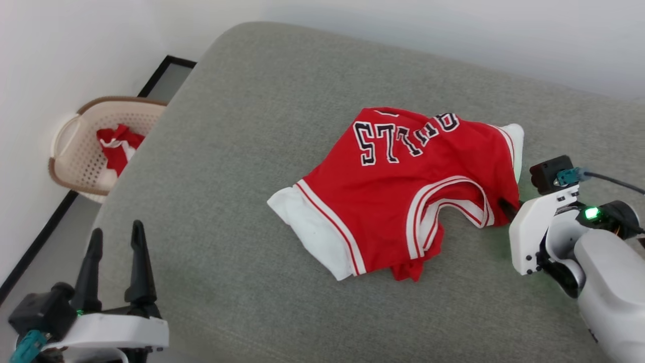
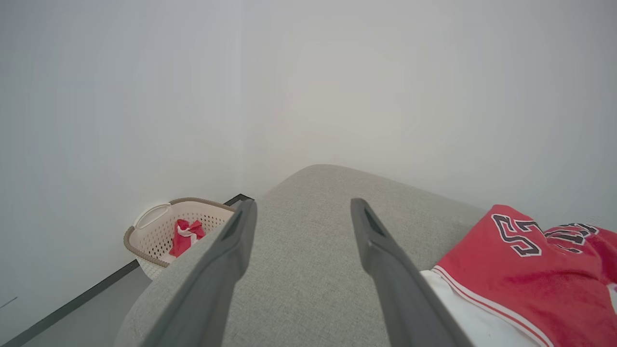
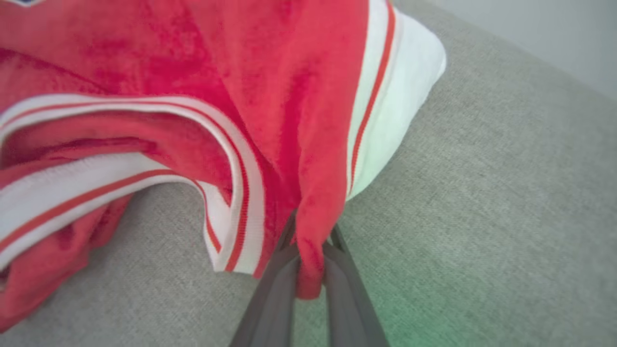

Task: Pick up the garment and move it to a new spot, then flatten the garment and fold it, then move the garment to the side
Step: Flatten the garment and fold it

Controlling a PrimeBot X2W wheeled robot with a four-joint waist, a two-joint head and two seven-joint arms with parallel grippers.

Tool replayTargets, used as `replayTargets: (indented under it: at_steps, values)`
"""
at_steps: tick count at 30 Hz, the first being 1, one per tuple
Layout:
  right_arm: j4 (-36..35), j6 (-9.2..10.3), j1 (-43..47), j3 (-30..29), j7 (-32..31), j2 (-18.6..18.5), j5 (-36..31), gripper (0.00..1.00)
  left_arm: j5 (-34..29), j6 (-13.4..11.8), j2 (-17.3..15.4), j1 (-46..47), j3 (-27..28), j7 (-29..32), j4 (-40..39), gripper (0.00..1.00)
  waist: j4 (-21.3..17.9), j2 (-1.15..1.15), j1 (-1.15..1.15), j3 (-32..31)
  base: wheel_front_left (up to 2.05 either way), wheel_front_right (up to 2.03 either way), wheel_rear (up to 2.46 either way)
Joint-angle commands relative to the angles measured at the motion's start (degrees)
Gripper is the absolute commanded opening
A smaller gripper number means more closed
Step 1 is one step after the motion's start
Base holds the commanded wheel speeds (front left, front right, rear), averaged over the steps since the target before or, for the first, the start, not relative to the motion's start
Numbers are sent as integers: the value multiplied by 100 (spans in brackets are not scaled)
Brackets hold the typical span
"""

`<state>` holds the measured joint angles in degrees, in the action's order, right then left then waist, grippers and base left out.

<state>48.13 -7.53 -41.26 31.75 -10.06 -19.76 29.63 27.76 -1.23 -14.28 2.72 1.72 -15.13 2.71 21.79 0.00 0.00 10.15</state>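
Grey upholstered surface (image 1: pixel 242 126), near edge: left tool (image 1: pixel 115 252), spread wide, empty. Beyond: right tool (image 3: pixel 311 250), pinched onto a red fold of the garment (image 1: pixel 403 191), which lies crumpled mid-surface. Step: flattening. Next, likely: pull fold outward, let go.

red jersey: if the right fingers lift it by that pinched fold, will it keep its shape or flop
Probably floppy: the jersey lies rumpled in soft folds on the grey cushion. Pinched at one edge between the fingers of the right gripper, most of it would likely hang and trail. It looks thin, so it is probably light.
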Motion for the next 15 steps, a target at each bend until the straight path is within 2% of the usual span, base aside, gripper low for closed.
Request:
replayTargets:
  at_steps: [1,15]
  values:
    - [-42,8,-58,31,25,-58,77,0,-66,40,17,-70,52,1,7,100,-107,0,0,-72,0,0,0]
    - [-946,8,487,-90,-112,-877,416,0,-366,275,112,-344,522,0,-43,100,-816,0,0,-404,0,0,0]
